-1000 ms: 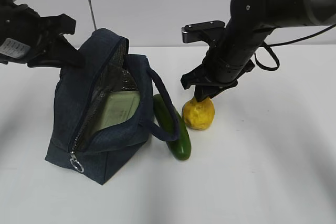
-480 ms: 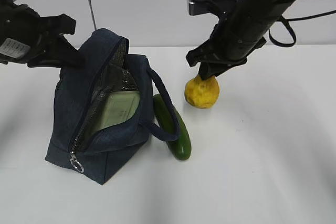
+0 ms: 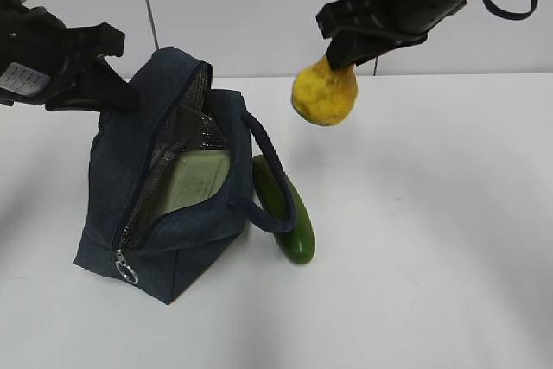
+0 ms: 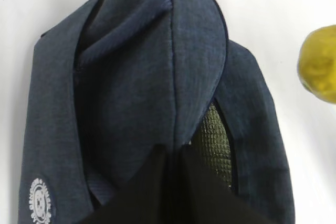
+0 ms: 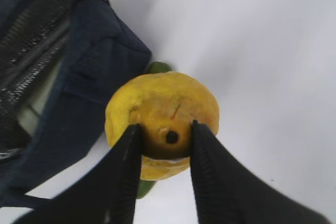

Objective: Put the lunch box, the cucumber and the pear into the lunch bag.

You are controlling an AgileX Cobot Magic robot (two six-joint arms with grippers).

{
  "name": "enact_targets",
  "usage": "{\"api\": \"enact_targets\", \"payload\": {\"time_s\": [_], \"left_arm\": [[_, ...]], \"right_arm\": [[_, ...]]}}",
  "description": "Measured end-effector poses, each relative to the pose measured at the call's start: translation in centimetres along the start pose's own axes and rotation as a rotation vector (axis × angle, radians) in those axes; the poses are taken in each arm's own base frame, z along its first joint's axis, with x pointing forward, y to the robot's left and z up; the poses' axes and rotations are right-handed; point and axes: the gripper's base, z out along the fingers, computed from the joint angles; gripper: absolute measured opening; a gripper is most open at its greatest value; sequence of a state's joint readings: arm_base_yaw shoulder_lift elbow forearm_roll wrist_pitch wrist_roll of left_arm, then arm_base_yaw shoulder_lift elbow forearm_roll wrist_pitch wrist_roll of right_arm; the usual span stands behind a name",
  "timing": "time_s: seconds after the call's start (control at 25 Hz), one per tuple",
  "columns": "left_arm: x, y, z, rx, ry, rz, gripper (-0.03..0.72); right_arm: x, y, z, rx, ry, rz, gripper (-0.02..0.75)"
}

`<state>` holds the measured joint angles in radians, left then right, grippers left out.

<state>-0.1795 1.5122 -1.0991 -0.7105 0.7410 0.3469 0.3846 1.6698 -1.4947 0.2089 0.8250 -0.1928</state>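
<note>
The navy lunch bag [image 3: 147,205] stands open at the left of the table, silvery lining showing. The sage-lidded lunch box [image 3: 197,181] sits inside its opening. The dark green cucumber [image 3: 285,212] lies on the table against the bag's right side, under the strap. My right gripper [image 3: 341,56] is shut on the narrow top of the yellow pear [image 3: 325,92] and holds it high above the table, right of the bag; it also shows in the right wrist view [image 5: 163,116]. My left gripper [image 4: 173,153] is shut on the bag's upper fabric edge [image 4: 173,77], holding it up.
The white table [image 3: 432,239] spreads to the right and front of the bag. The bag's zipper pull ring [image 3: 127,272] hangs at the front low corner. A grey wall with a dark vertical seam [image 3: 147,6] stands behind.
My right gripper has lifted the pear off the table, up and slightly left toward the bag. The left arm, bag, lunch box and cucumber have not moved.
</note>
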Motion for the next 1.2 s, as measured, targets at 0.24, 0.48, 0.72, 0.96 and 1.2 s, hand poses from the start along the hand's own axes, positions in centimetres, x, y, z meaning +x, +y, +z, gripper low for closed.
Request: {"api": "enact_targets", "payload": {"time_s": [0.24, 0.48, 0.72, 0.96, 1.2], "left_arm": [[0.0, 0.0, 0.0, 0.0, -0.001, 0.0, 0.003], [0.0, 0.0, 0.0, -0.001, -0.002, 0.0, 0.003], [0.0, 0.0, 0.0, -0.001, -0.002, 0.0, 0.003], [0.0, 0.0, 0.0, -0.001, -0.002, 0.0, 0.003], [0.0, 0.0, 0.0, -0.001, -0.002, 0.0, 0.003]], "right_arm": [[-0.8, 2.1, -1.5, -0.157, -0.076, -0.025, 0.241], [-1.7, 4.2, -1.7, -0.32, -0.167, -0.024, 0.241], [-2.1, 4.8, 1.5, -0.458, -0.194, 0.019, 0.241], [-1.6, 4.5, 4.5, -0.472, -0.148, 0.032, 0.241], [-1.1, 4.2, 6.8, -0.469, -0.128, 0.024, 0.271]]}}
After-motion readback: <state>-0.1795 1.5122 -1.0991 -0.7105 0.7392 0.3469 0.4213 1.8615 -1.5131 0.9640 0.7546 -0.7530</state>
